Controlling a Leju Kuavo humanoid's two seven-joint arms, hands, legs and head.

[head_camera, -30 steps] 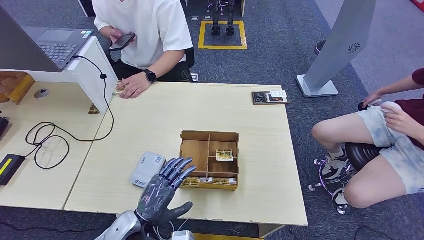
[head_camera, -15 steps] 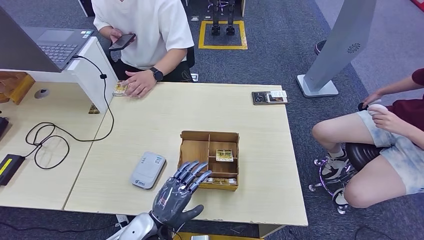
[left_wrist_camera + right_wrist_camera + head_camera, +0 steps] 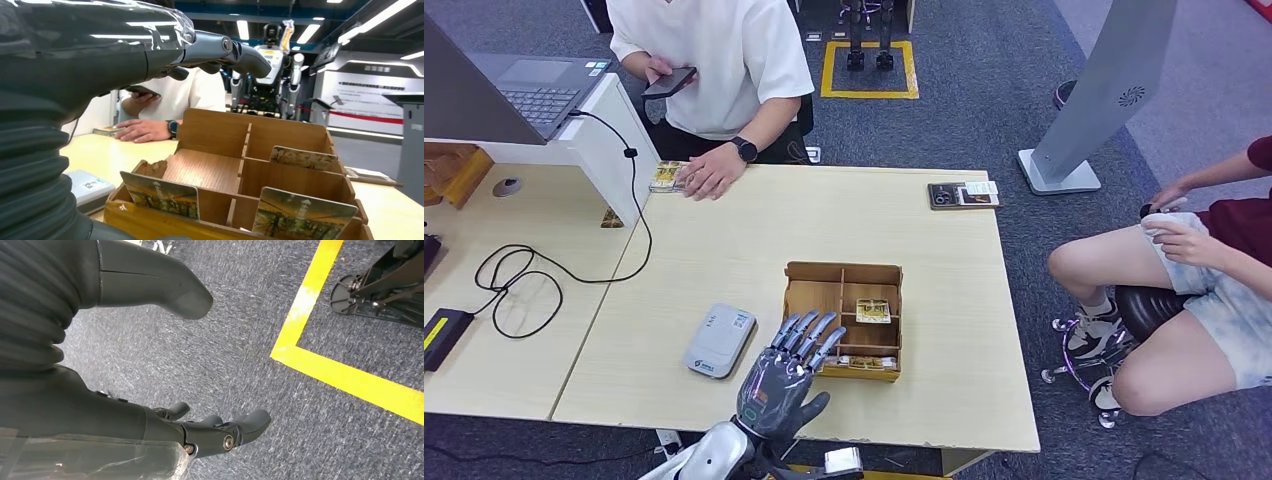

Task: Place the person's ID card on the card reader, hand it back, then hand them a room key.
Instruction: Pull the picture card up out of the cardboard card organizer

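Left hand: your robot's left hand [image 3: 781, 375] hovers at the near-left corner of the wooden box [image 3: 802, 300], fingers spread and stretched forward over its rim, holding nothing; from the left wrist view, the fingers [image 3: 235, 50] reach out above the box's compartments.
Right hand: you see the right hand [image 3: 150, 425] hanging over grey carpet beside a yellow floor line [image 3: 345, 375], fingers loosely apart, nothing in them.
Room keys: printed cards stand upright in the wooden box, one [image 3: 161, 195] at its near-left slot, one [image 3: 299, 216] at its near-right slot, and another [image 3: 873, 311] in a compartment on the box's right side.
Card reader: the pale grey reader [image 3: 719, 340] lies flat just left of the box, nothing on it.
ID card: a card [image 3: 665, 177] lies on the table far beyond the box, to its left, under the fingertips of the person in the white shirt [image 3: 714, 60]; whether it is the ID you cannot tell.
Phone: that person's other hand holds a dark phone [image 3: 669, 82].
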